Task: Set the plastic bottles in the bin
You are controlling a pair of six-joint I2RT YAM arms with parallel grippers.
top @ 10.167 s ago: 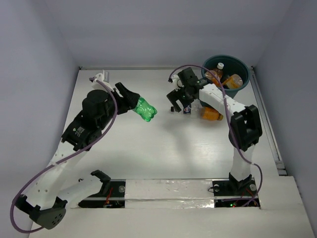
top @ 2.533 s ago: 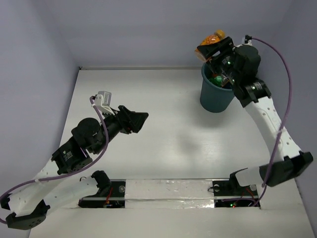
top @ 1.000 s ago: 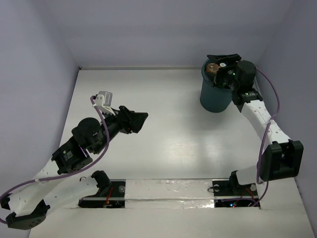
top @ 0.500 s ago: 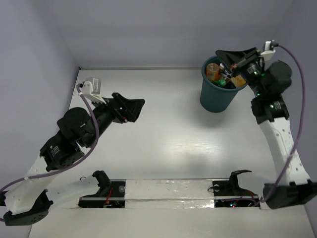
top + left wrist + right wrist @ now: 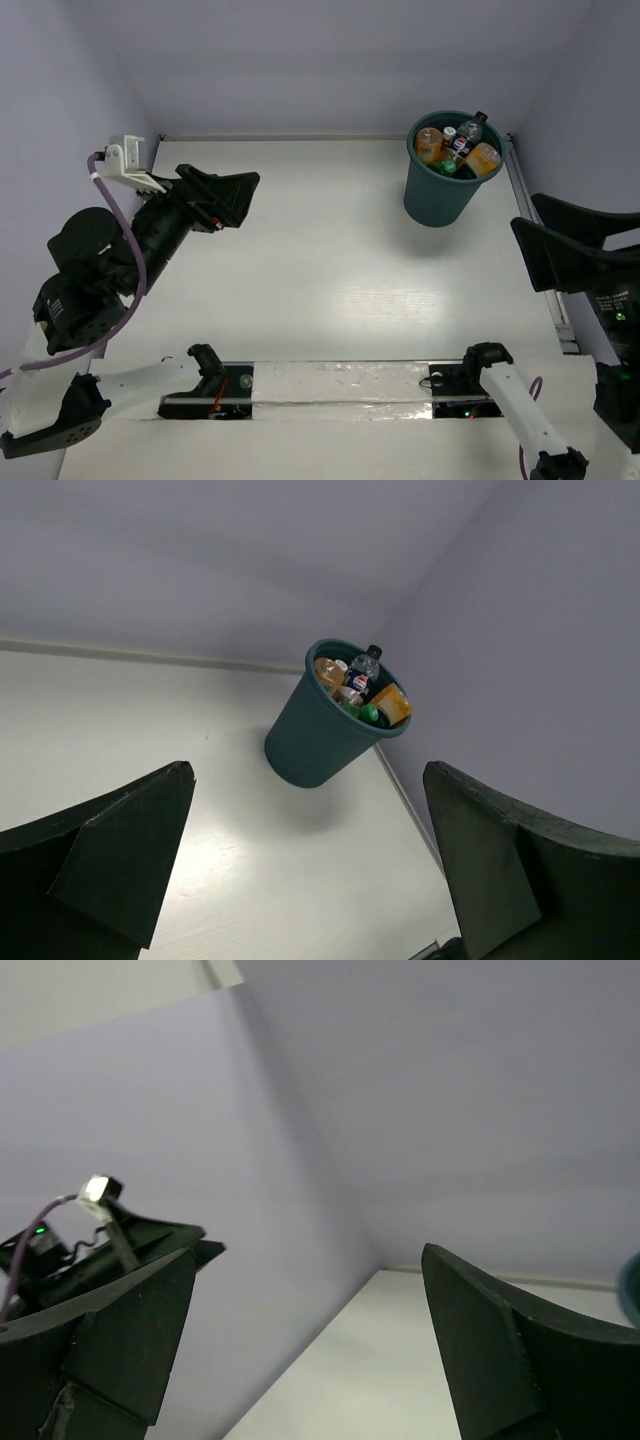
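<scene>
White tabletop (image 5: 330, 290), pale lilac walls (image 5: 330, 60) on three sides. Dark teal bin (image 5: 438, 198) stands upright at the far right corner of the tabletop, close to the back wall and the right edge. Plastic bottles (image 5: 455, 148) sit inside it, heaped up to the rim. Two orange bottles (image 5: 429, 143) lie on top at left and right, and a clear bottle with a dark cap (image 5: 472, 124) pokes above the far rim. A dark-label bottle (image 5: 457, 146) is in the middle, a green bottle (image 5: 448, 167) low near the front. Left gripper (image 5: 243, 196) hangs over the far left of the table, well apart from the bin and pointing toward it, fingers (image 5: 120, 850) spread wide with nothing between. Right gripper (image 5: 526, 212) is at the right edge of the top view, nearer than the bin, lifted high, fingers wide apart and holding nothing. Its wrist view shows walls, a strip of tabletop and the left arm's wrist.
</scene>
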